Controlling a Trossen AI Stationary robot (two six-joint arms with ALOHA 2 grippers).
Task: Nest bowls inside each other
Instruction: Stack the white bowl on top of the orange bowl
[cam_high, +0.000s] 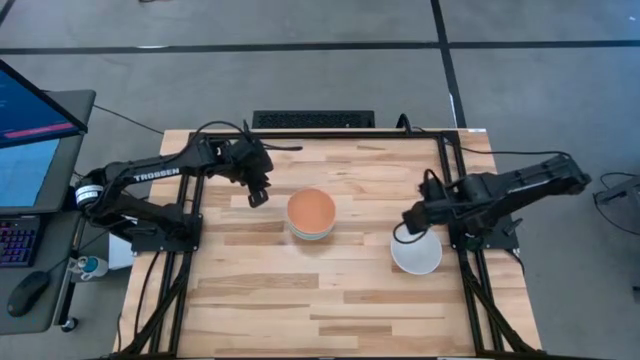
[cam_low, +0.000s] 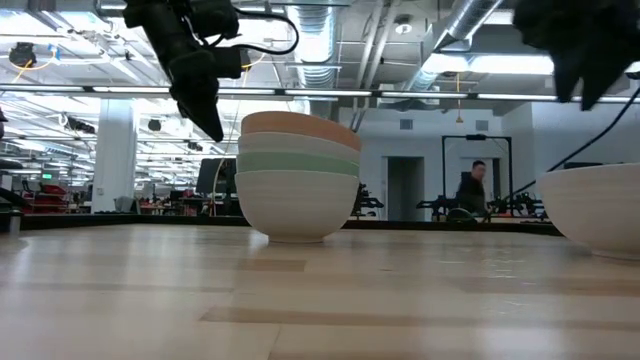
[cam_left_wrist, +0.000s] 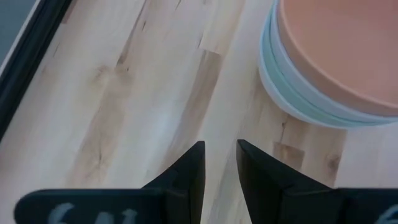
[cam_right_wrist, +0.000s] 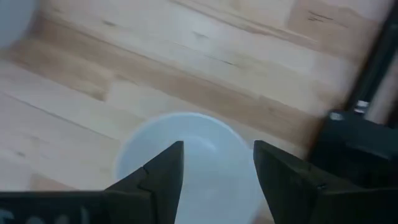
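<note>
**Stack of bowls at the middle, one white bowl alone at the right**

The wooden table (cam_high: 330, 300) carries all things. The left arm (cam_high: 150, 185) reaches in from the left side, and the right arm (cam_high: 520, 185) from the right side.

Near the middle of the table stands a stack of bowls (cam_high: 311, 215). The orange bowl (cam_low: 300, 125) is on top, a white bowl and then the mint green bowl (cam_low: 298, 160) are under it, and another white bowl (cam_low: 297, 205) is at the bottom, resting on the wood.

A single white bowl (cam_high: 416, 252) stands apart, near the right edge of the table.

The right gripper (cam_high: 411, 222) hangs over the rim of this single bowl, its fingers (cam_right_wrist: 155, 177) spread wide and holding nothing.

The left gripper (cam_high: 258, 194) hangs above the table just beside the stack, not touching it; its fingers (cam_left_wrist: 189, 174) are nearly together, with a narrow gap, and empty.
</note>
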